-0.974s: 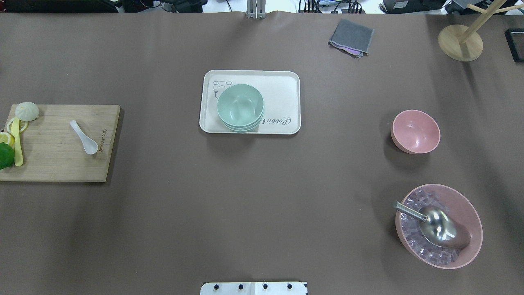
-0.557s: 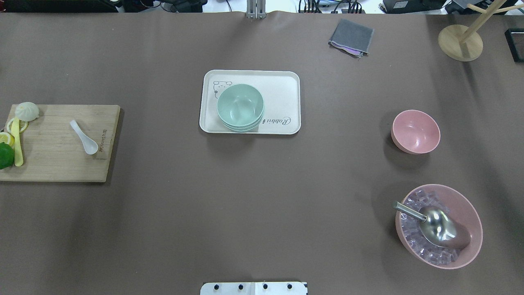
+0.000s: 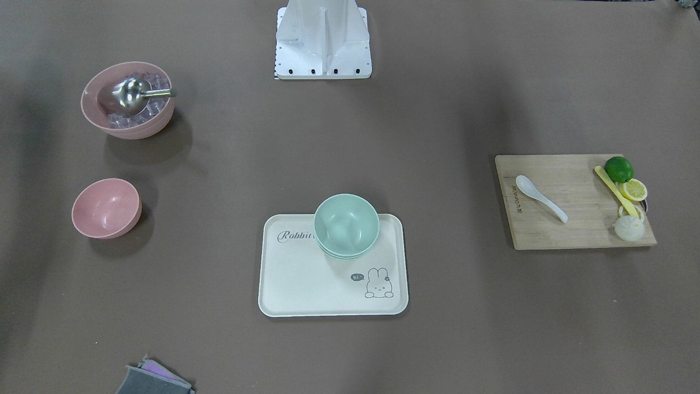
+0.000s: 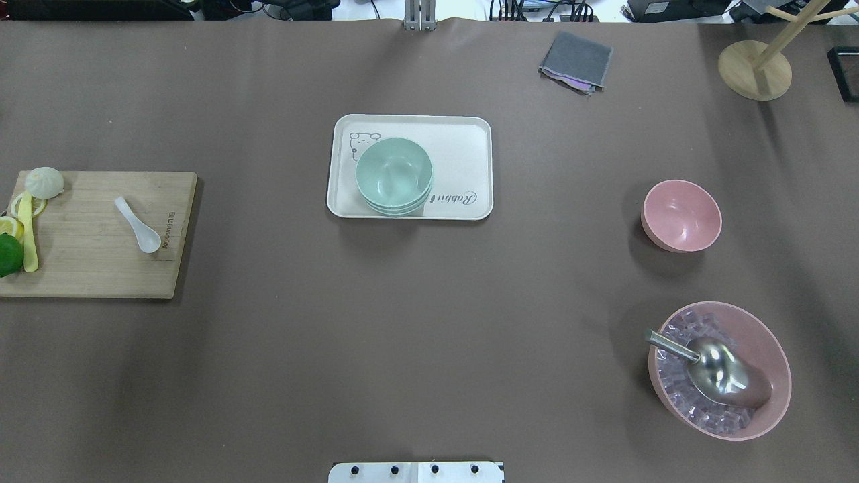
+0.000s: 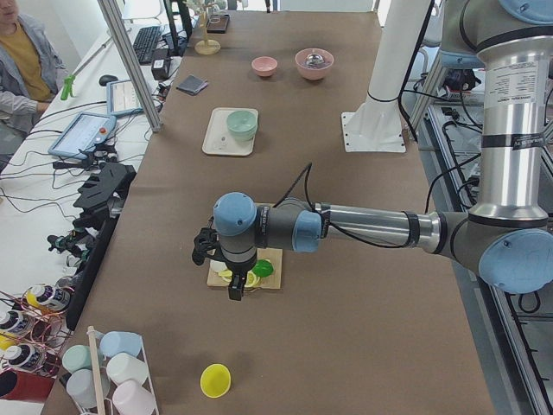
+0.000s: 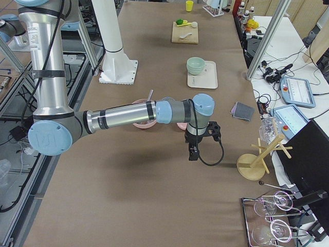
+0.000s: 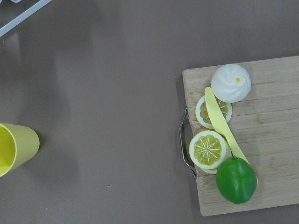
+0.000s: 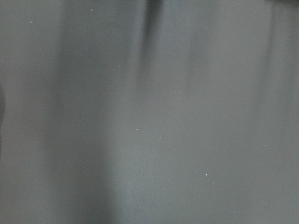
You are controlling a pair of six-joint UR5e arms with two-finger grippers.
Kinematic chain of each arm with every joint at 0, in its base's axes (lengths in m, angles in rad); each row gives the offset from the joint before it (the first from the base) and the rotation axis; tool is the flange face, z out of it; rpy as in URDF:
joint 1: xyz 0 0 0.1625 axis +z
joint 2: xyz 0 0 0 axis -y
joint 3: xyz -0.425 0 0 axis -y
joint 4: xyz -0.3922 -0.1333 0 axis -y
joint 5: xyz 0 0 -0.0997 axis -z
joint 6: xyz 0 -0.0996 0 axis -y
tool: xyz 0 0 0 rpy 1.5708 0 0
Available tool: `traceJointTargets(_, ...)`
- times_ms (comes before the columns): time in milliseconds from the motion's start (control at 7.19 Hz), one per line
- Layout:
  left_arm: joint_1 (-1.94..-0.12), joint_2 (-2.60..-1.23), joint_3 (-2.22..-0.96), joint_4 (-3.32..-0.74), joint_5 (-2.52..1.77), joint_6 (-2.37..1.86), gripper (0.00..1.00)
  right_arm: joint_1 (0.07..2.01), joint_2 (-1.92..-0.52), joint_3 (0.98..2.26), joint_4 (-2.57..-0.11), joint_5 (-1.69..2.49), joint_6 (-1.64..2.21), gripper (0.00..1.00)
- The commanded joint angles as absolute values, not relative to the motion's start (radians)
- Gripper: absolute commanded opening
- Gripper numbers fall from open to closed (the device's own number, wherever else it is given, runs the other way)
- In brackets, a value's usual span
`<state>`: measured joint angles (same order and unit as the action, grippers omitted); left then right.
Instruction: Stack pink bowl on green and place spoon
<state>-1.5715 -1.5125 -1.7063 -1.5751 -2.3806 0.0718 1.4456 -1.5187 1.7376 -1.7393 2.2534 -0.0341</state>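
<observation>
Nothing grasped yet: spoon (image 4: 137,223) on a board (image 4: 87,268) at nine o'clock, pink bowl (image 4: 681,216) at three, green bowls (image 4: 394,176) on a tray (image 4: 463,134) toward twelve; left hand (image 5: 232,290) and right hand (image 6: 192,153) hover, grip impossible to tell; next, likely reaching the pink bowl.

Table (image 4: 429,322): brown matte covering, bearing a white robot mounting plate (image 3: 324,54) at the middle of the robot's edge. Centre: cream rectangular tray (image 4: 470,144); robot's left: wooden cutting board (image 4: 87,268), with a yellow cup (image 7: 11,147) well apart beyond its handle end. Robot's right: small pink bowl (image 4: 681,216) standing upright, larger pink bowl (image 4: 772,349) nearer the robot, folded grey cloth (image 4: 576,60) near the far edge, and the round base of a wooden stand (image 4: 754,70) at the far right corner.
</observation>
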Motion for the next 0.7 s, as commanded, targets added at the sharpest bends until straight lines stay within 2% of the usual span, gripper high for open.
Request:
traceJointTargets(0,-1.572,-1.509,-1.701,-1.578,-2.382,0.075,0.98,1.445,-1.519,1.733,-1.736,2.25,-0.038,1.0)
traceJointTargets(557,-1.572,-1.511,-1.71,-1.577,-2.388,0.074,0.98,1.425,-1.519,1.747,-1.713,2.253,-0.04,1.0)
